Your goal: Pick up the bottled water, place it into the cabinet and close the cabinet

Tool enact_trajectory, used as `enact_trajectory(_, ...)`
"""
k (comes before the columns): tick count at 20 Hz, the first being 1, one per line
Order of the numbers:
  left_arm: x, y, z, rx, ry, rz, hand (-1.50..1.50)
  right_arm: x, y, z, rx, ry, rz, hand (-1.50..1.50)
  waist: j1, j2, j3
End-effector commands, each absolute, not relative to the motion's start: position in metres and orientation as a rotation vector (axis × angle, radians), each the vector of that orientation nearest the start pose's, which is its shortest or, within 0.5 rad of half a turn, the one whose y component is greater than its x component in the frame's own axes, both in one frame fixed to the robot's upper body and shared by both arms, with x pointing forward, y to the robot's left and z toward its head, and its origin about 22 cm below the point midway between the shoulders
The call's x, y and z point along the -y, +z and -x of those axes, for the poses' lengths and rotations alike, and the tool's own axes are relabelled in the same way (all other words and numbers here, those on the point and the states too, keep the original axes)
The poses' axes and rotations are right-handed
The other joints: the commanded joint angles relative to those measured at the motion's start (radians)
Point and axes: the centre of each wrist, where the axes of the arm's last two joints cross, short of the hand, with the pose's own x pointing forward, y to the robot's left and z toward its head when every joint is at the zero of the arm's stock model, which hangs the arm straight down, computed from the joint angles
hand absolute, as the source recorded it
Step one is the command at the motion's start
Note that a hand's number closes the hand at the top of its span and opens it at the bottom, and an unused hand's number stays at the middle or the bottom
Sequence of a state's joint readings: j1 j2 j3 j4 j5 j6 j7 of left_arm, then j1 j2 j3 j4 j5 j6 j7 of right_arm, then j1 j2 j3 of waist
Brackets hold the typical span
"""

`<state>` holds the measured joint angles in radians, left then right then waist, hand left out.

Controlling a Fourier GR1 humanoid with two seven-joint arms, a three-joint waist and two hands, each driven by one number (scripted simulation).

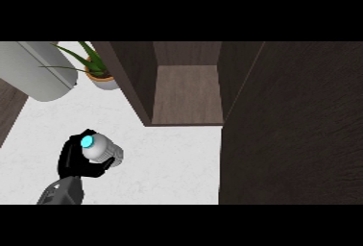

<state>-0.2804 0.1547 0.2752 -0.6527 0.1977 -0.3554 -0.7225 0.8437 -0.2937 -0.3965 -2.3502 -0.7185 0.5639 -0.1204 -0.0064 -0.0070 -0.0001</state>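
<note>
White speckled worktop is running under everything, w/ dark wood cabinet standing open ahead and its door swung out, filling the view's right side.

Left hand is coming in from the lower left edge, black fingers curling round the bottled water, thumb underneath, so it's holding the bottle, not open. Bottle is sitting in that hand above the worktop, well short of the cabinet. Can't tell whether it's touching the surface. Cyan cap is pointing up toward the head cam and slightly left, body is trailing down-right; long axis is looking tilted, close to end-on from this view.

Key relation: cabinet opening is lying up and to the right of the hand, w/ bare shelf floor showing inside. Judging from that, next move is needing a carry fwd and right, staying clear of the cabinet's left side wall. Forearm is angling up from bottom left, grey sleeve just showing.

Right hand isn't showing anywhere.

Beyond the hand: potted plant and a grey rounded appliance at top left, well apart from the path.
</note>
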Motion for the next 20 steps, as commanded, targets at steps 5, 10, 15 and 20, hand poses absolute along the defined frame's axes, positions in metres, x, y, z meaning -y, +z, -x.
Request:
enact_trajectory(5, -0.243, -0.077, -0.295, 1.736, 0.175, 0.306, 1.5, 0.323, 0.149, -0.032, 1.902, 0.142, -0.237, -1.5, 0.006, -0.003, 0.001)
enact_trajectory(10, -0.196, -0.043, -0.313, 1.759, 0.137, 0.272, 1.5, 0.33, 0.156, -0.036, 1.898, 0.157, -0.265, -1.5, -0.007, 0.001, 0.0)
enact_trajectory(15, -0.158, -0.014, -0.315, 1.769, 0.12, 0.242, 1.5, 0.322, 0.166, -0.043, 1.904, 0.145, -0.25, -1.5, -0.005, 0.004, -0.002)
enact_trajectory(20, -0.128, 0.008, -0.311, 1.789, 0.129, 0.2, 1.5, 0.334, 0.16, -0.037, 1.896, 0.164, -0.26, -1.5, -0.02, 0.003, -0.001)
